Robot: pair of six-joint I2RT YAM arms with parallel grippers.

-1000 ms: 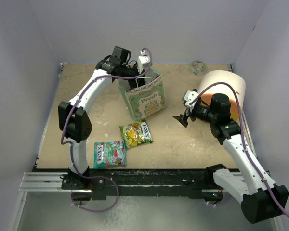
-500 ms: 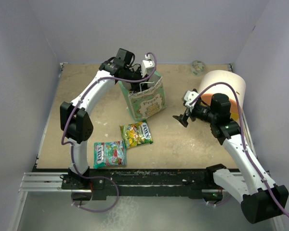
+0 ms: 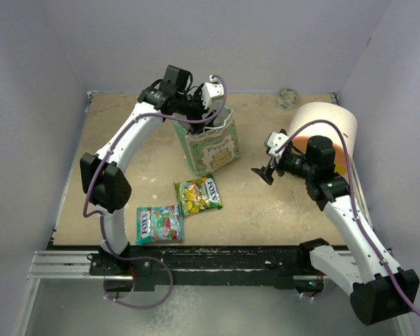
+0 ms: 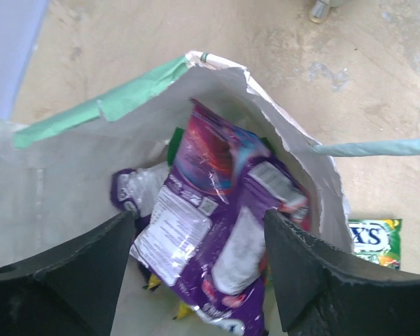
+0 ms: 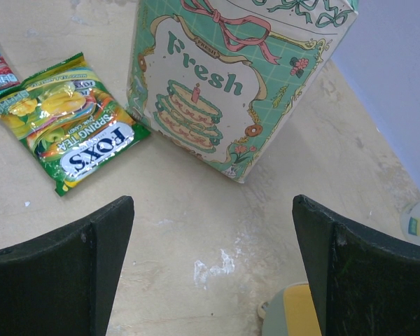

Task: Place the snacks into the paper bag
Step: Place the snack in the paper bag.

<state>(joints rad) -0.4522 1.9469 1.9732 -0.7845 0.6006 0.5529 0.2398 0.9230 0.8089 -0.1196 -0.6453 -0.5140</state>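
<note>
The left gripper [image 4: 197, 222] hangs over the mouth of the small mint-green paper bag [image 3: 213, 144] with its fingers apart. A shiny purple snack packet [image 4: 210, 210] lies loose inside, so this drop looks done. The right gripper [image 5: 210, 266], also wide apart, hovers near the bag. Next, the yellow-green packet [image 3: 198, 194] and the teal-and-red packet [image 3: 159, 224] on the sandy surface [image 3: 280, 210] need pinching by a thin edge.

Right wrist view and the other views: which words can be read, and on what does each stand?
"Fresh": on the paper bag.
"FOX'S" and "SPRING TEA": on the yellow-green packet.
On the purple packet inside the bag: print too small to read.
On the teal-and-red packet: lettering blurred, not readable.
</note>
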